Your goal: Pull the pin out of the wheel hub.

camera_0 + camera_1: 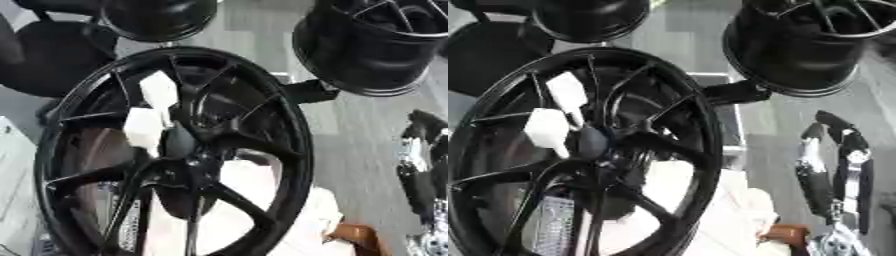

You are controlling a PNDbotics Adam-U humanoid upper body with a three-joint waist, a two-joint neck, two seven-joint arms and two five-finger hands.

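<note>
1. Right eye view shows the right hand (833, 165) low at the side, well apart from the wheel hub (579, 155); its fingers (830, 121) point up, relaxed and spread, holding nothing. The left hand shows in neither view.
2. The black wheel lies flat, face up, across and slightly above the hand, with two white blocky pieces (150, 112) set among its spokes just above the dark centre cap (179, 142). I judge one of these to be the pin, though which one I cannot tell.
3. The step in hand looks like the reach: the hand has to travel across towards the hub's centre before anything can be pulled.
4. Done well, the fingers come in between the spokes without brushing them, and the thumb and fingers close on the white piece itself, not on a spoke beside it.
5. Pulling straight out along the pin's own line should work best; a sideways tug could jam it or rock the wheel.
6. A second wheel (807, 45) rests beyond the hand, so the arm should stay clear of it.
</note>
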